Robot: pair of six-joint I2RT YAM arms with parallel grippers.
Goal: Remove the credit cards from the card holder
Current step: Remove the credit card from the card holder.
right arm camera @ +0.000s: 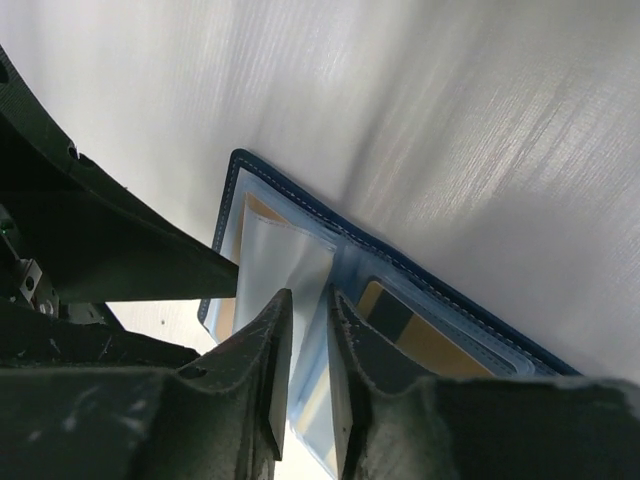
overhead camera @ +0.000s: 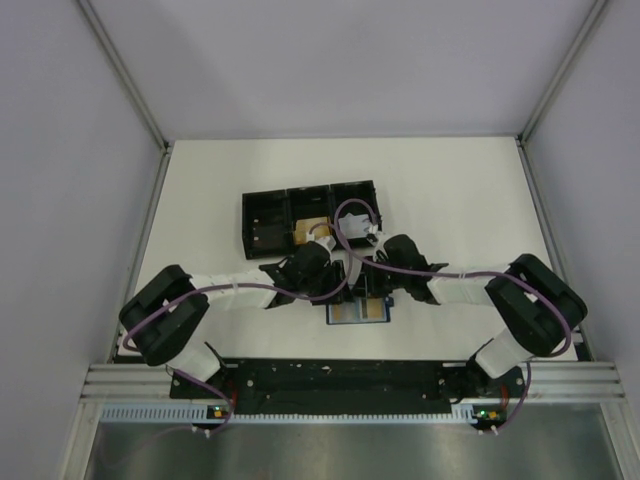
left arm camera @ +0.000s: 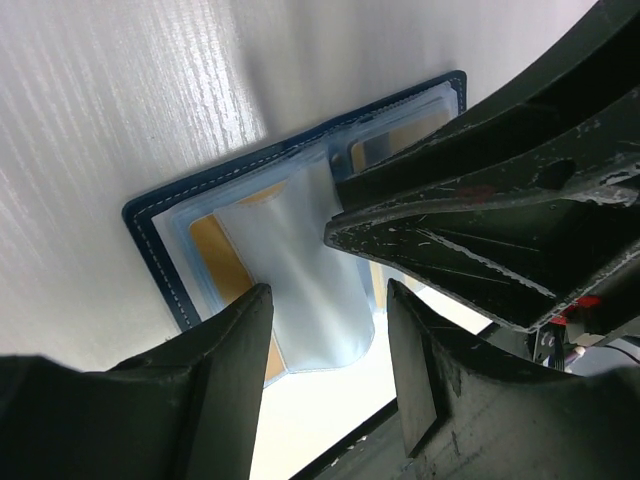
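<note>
Card holder point(right arm camera: 348, 266) open, stitched edge exposed; L end effector point(left arm camera: 328, 300) released; R end effector point(right arm camera: 308, 298) straddles sleeve point(right arm camera: 280, 255), grip unclear.

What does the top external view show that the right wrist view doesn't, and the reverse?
Top external only: the black tray, with an orange-tan card lying in it. Right wrist only: the right gripper pinching a clear sleeve of the holder. Both: the open card holder lying on the white table.
</note>
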